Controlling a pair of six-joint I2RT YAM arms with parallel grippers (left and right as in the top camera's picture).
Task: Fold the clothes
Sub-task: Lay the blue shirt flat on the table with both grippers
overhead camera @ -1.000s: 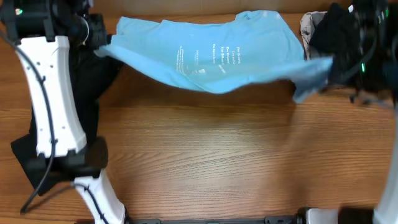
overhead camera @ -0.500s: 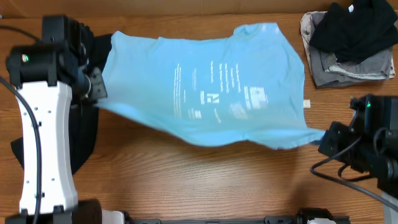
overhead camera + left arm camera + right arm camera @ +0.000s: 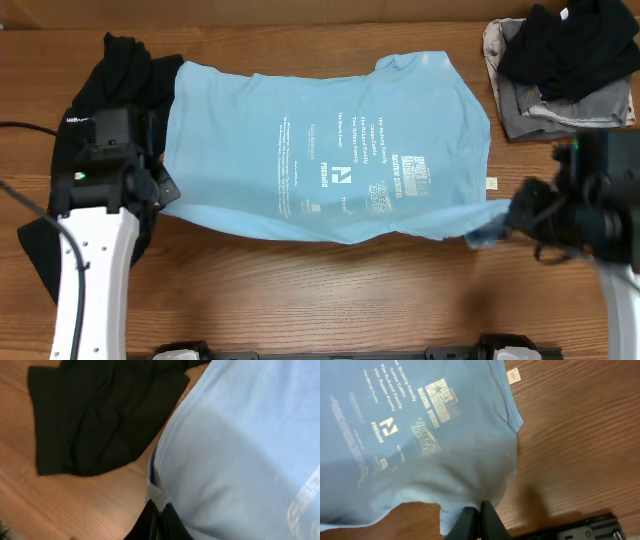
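A light-blue T-shirt (image 3: 320,150) with white lettering lies spread across the table's far half, its near hem lifted. It also shows in the left wrist view (image 3: 240,450) and the right wrist view (image 3: 420,435). My left gripper (image 3: 165,195) is shut on the shirt's near-left corner (image 3: 159,496). My right gripper (image 3: 505,220) is shut on the near-right corner (image 3: 477,505). A small white tag (image 3: 492,182) sticks out at the shirt's right edge. A black shirt (image 3: 120,80) lies beside the blue one at the left; it fills the upper left of the left wrist view (image 3: 100,415).
A pile of black and grey clothes (image 3: 560,70) sits at the far right corner. Bare wooden table (image 3: 340,290) runs along the near side. More black fabric (image 3: 35,250) lies beside the left arm.
Both grippers have pulled the blue shirt toward the near side and lowered it. It now lies spread out flatter, with the lettering fully in view.
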